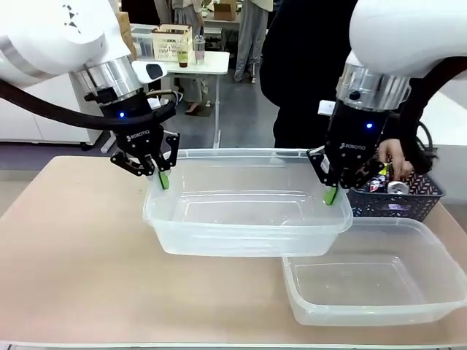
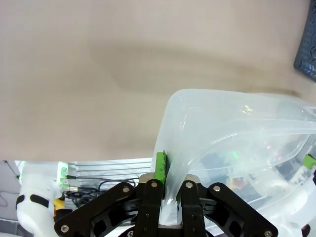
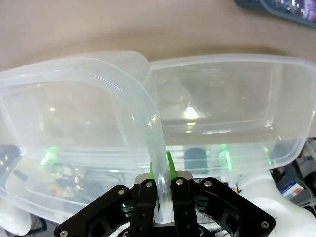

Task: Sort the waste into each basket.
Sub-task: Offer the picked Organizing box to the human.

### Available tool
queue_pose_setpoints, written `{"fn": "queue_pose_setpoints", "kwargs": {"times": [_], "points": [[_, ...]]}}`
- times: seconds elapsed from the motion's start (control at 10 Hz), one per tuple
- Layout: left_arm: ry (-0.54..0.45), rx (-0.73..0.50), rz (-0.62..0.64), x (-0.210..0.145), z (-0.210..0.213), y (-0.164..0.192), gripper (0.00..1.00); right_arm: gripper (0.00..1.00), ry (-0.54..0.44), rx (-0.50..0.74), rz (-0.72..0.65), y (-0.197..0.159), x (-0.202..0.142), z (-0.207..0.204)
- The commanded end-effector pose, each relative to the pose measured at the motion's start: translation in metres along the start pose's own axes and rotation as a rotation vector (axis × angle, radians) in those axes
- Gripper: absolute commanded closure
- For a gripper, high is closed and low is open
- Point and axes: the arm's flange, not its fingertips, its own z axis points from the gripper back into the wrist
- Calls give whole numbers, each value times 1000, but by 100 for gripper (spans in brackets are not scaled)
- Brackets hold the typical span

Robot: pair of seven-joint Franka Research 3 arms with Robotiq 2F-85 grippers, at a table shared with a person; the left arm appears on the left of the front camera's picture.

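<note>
Okay, front view: the left arm comes in from the left with its wrist pointing down, and the left gripper (image 1: 157,175) is clamped tight on the left rim of the big clear tub (image 1: 248,219). The right arm hangs straight down from the upper right, and the right gripper (image 1: 332,188) is pinched on the same tub's right rim. So there are two grippers and both grip one tub. That tub spans the middle of the table (image 1: 73,248), towards the far edge. It is lifted off the table. A second clear tub (image 1: 372,292) sits at the near right corner, its far left corner under the big tub's corner, which makes two clear tubs. One dark lattice basket (image 1: 416,197) stands by the right edge and holds cans (image 1: 396,187), too jumbled to count. One person's hand (image 1: 390,157) reaches down into it.

Left wrist view: the left gripper (image 2: 168,170) has its jaws closed on the thin rim of the big clear tub (image 2: 237,128), with a green pad (image 2: 160,167) flat against the wall. The table (image 2: 98,74) lies beyond, and a corner of the dark lattice basket (image 2: 308,49) is at the upper right.

Right wrist view: the right gripper (image 3: 160,170) has its jaws squeezed on the rim of the big clear tub (image 3: 64,113). The second clear tub (image 3: 222,98) lies beyond that rim, and the dark lattice basket (image 3: 276,7) is at the top edge.
</note>
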Motion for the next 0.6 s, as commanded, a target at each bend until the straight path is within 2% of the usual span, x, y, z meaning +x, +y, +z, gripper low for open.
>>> {"fn": "queue_pose_setpoints", "kwargs": {"times": [0.0,0.5], "points": [[-5,-35,21,0,6,-1,94,96,9,-13,9,0,-1,4],[-5,-35,21,0,6,-1,94,96,9,-13,9,0,-1,4]]}}
